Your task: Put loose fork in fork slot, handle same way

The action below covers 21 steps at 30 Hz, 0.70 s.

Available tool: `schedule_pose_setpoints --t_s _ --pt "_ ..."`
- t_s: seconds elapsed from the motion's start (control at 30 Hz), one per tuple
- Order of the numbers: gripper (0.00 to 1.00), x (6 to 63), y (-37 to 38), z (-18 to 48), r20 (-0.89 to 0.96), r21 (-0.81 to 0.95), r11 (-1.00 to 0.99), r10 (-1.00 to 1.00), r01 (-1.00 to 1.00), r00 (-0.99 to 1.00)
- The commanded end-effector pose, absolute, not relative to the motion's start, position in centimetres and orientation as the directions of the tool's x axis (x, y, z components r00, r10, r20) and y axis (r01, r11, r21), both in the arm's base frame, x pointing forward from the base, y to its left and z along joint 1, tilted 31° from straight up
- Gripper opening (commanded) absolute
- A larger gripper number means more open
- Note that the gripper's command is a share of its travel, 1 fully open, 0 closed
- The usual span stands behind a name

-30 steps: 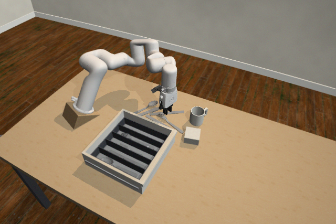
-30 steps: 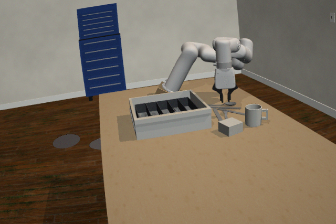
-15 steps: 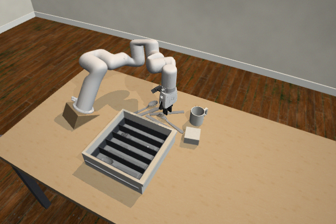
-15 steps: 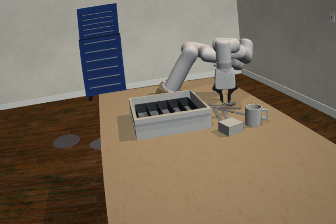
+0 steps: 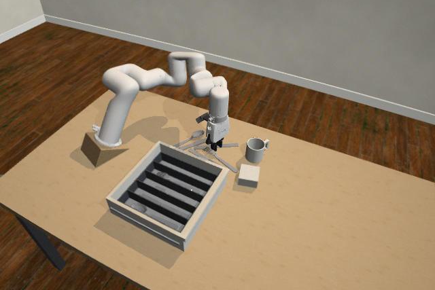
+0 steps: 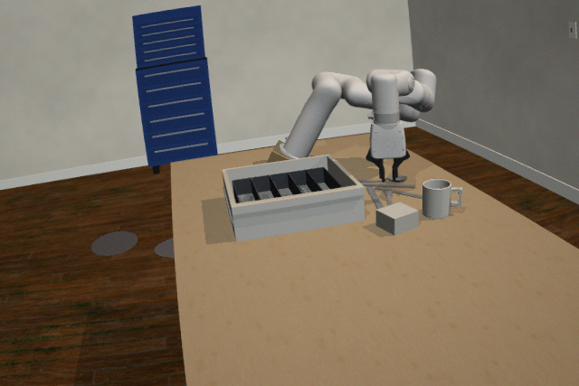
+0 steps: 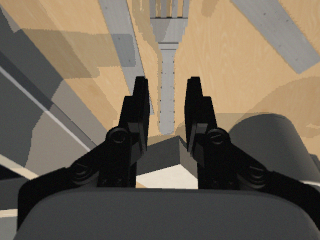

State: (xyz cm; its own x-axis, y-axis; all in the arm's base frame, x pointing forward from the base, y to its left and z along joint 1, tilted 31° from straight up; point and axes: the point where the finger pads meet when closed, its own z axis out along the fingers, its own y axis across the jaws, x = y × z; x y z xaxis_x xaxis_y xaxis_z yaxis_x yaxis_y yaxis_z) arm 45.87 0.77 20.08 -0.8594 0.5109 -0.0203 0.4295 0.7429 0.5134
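Observation:
The loose fork [image 7: 168, 75] lies flat on the counter behind the tray. It also shows in the top view [image 5: 219, 159], with its handle pointing toward the white block. My gripper [image 5: 215, 145] [image 6: 389, 176] stands upright and low over it. In the wrist view the two fingers stand narrowly apart on either side of the fork's handle, with a gap on each side and nothing gripped. The grey tray [image 5: 168, 191] [image 6: 293, 193] has several long slots. One slot holds forks [image 5: 162, 174] and the front slot holds a spoon [image 5: 138, 207].
A loose spoon [image 5: 194, 136] and flat knives [image 5: 230, 145] lie crossed around the fork. A grey mug [image 5: 255, 149] [image 6: 438, 198] and a white block [image 5: 249, 175] [image 6: 396, 217] stand right of the tray. A blue cabinet [image 6: 173, 87] stands beyond the table.

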Motion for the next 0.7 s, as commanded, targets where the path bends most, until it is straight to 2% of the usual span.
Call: schedule_pose_setpoints --t_s 0.0,0.67 --pt "0.28 46.1 1.0 19.7 -0.023 0.515 0.742 0.512 0.429 -0.858" --pt "0.28 46.8 2.0 17.6 -0.023 0.515 0.742 0.512 0.429 -0.858"
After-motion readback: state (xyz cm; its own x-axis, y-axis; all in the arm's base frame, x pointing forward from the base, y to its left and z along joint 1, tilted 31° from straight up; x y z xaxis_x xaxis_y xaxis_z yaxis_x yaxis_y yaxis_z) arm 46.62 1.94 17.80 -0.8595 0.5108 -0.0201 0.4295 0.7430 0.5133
